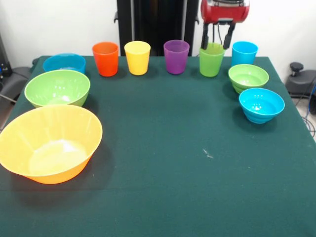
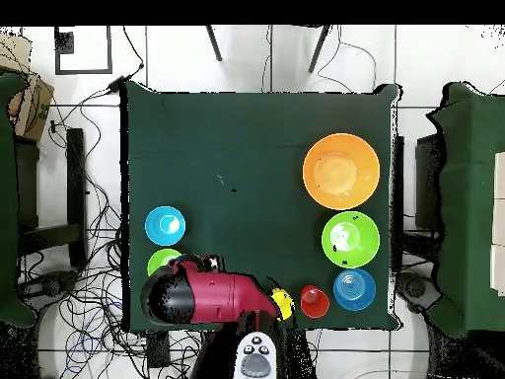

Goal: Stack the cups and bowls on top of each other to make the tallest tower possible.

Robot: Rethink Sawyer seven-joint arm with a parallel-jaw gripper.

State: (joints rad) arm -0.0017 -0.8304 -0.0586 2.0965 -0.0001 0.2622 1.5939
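Over the green cup [image 1: 212,60], the tool [image 1: 217,40] hangs open.

A white wall [image 1: 59,24] stands behind my table [image 1: 173,148], which wears a dark green cloth; a black column [image 1: 148,22] rises against that wall; a dark chair [image 1: 302,79] sits just off one far corner. From above, the floor [image 2: 247,59] is pale tile, strewn with black cables [image 2: 94,316]; another green-covered table [image 2: 468,207] stands beside mine; a cardboard box [image 2: 35,104] sits at one edge.
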